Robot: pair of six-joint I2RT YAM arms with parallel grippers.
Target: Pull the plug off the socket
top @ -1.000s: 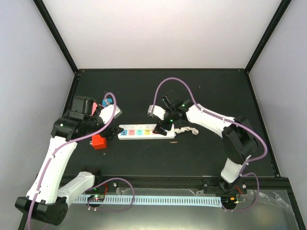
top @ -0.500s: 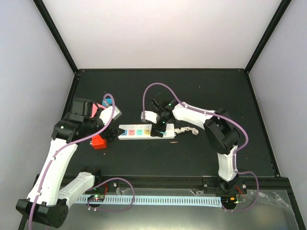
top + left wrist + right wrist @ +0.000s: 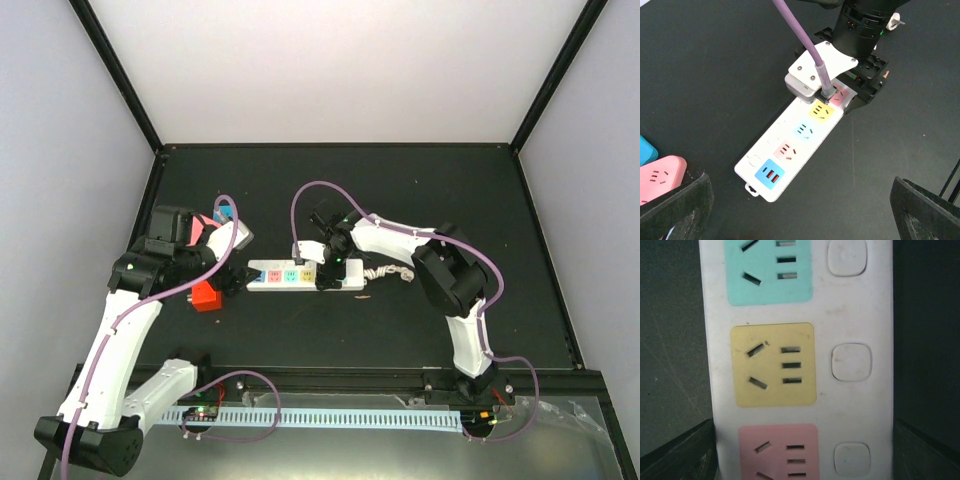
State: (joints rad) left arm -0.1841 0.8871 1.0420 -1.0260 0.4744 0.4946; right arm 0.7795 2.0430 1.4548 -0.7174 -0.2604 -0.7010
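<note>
The socket (image 3: 300, 276) is a long white power strip lying flat mid-table, with pastel pink, yellow and blue outlet faces. It also shows in the left wrist view (image 3: 790, 150) and fills the right wrist view (image 3: 850, 315). Every outlet face I can see is empty; no plug shows. My right gripper (image 3: 328, 272) is low over the strip's right part, open, with its fingers (image 3: 677, 452) on either side of the strip (image 3: 804, 450). My left gripper (image 3: 232, 281) is open and empty just off the strip's left end (image 3: 802, 222).
The strip's white twisted cord (image 3: 392, 271) trails right. A red block (image 3: 207, 297) lies by the left gripper. Pink (image 3: 657, 175) and blue (image 3: 644, 150) pieces lie to the far left. A small brown scrap (image 3: 362, 296) lies near the strip.
My right gripper has moved left along the strip, from its right end toward the yellow and pink outlets, and lower. The left arm has barely shifted.
</note>
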